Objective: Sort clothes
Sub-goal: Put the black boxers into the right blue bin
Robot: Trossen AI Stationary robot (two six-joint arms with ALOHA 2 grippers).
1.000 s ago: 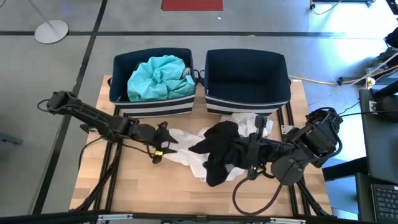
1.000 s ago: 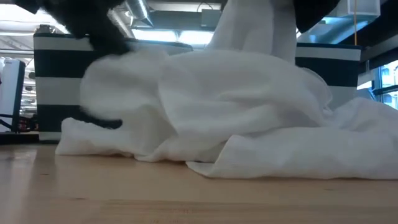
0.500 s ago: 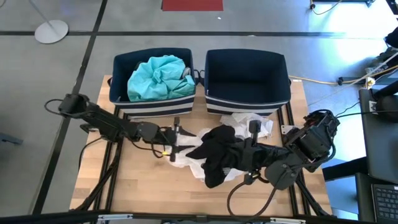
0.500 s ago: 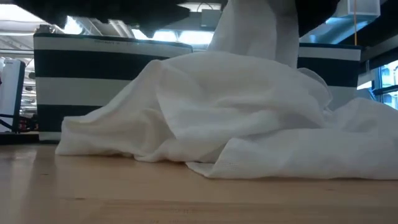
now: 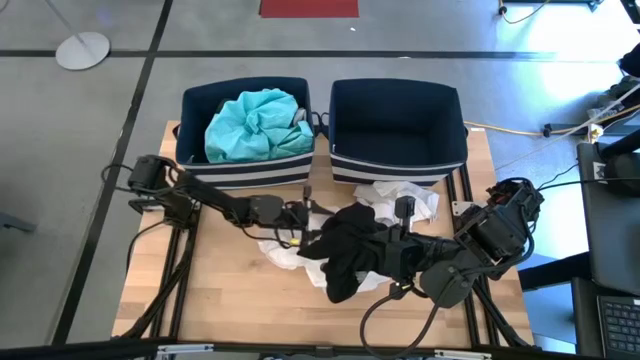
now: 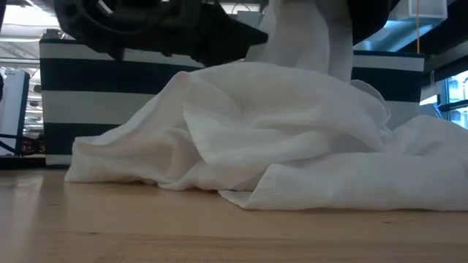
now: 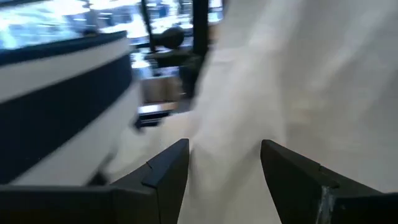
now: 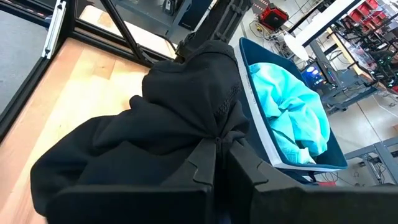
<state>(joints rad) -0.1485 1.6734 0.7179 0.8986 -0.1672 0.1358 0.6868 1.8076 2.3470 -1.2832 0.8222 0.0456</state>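
Right hand [image 8: 219,149] pinches the black garment [image 5: 350,250] at tabletop centre, lifting it clear. Left hand [image 7: 224,168], fingers wide, noses into the white cloth [image 5: 400,197] from nine o'clock, likely to grab.

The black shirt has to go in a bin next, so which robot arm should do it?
Probably the right: the right gripper is shut on the black shirt. The left gripper, open, faces the white cloth.

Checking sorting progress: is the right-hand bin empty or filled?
Empty. The high view shows only the bare dark floor of the right bin; the teal garment fills the left bin.
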